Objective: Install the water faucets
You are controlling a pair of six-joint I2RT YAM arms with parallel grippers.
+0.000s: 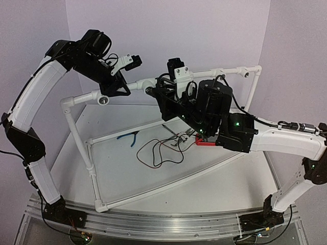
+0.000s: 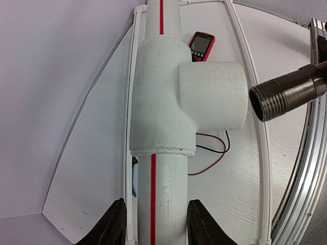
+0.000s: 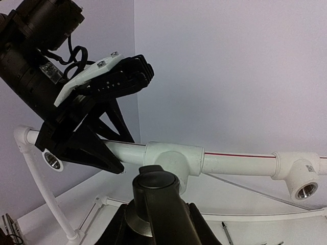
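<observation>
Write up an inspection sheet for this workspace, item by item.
Surface: white table, pipe frame standing on it.
Job's things: faucet, threaded end close to the tee socket, not yet in.
Clutter: pliers, red meter.
Grippers: left gripper straddles the pipe, grip unclear; right gripper shut on the faucet.
Cables: red and black leads loose on the table.
Surroundings: plain walls.
</observation>
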